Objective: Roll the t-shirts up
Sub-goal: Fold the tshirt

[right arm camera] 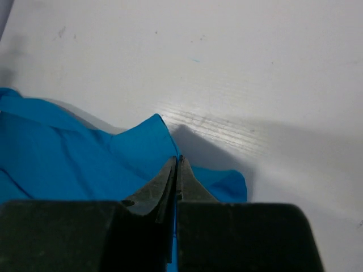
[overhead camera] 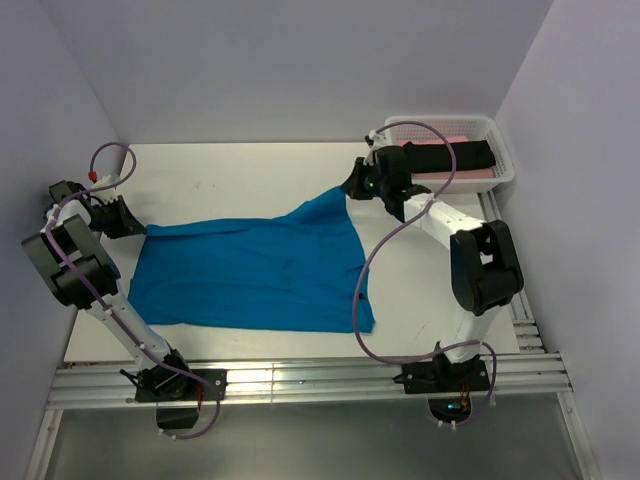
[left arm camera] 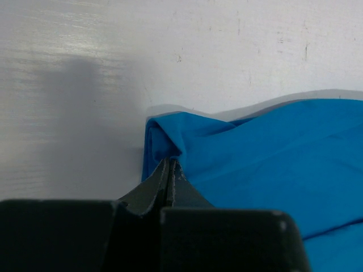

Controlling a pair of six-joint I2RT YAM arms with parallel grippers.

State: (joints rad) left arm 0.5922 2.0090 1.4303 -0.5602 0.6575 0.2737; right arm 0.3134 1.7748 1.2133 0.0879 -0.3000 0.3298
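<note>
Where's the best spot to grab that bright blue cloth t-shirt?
At its two far corners, one pincer each, from the outer sides. The bright blue cloth t-shirt lies spread wide, so only edges offer a fold to pinch; the left pincer and right pincer are shut on those corners.

left gripper [left arm camera: 171, 165]: clamping tight on blue t-shirt [overhead camera: 250, 275] left corner
right gripper [right arm camera: 177, 161]: clamping tight on its far right corner
</note>
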